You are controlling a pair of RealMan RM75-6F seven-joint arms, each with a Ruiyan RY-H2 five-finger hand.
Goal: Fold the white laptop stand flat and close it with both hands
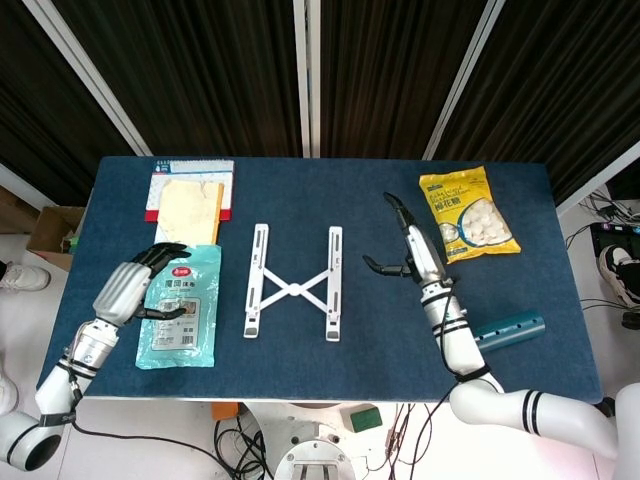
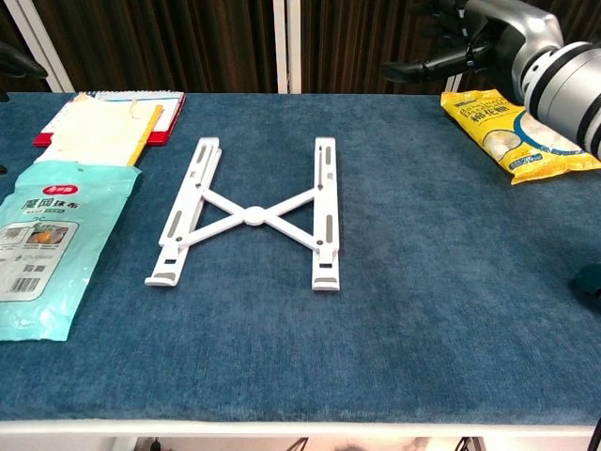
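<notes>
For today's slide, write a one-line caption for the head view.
White laptop stand lies flat but still spread on the blue table, both hands, left hand and right hand, off it.

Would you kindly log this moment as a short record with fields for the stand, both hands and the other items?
stand: white stand lies flat on the table, rails apart, X-brace spread, untouched
left hand: open, above the teal packet
right hand: open, raised, between the stand and the yellow bag
other items: teal cylinder, notebook
</notes>
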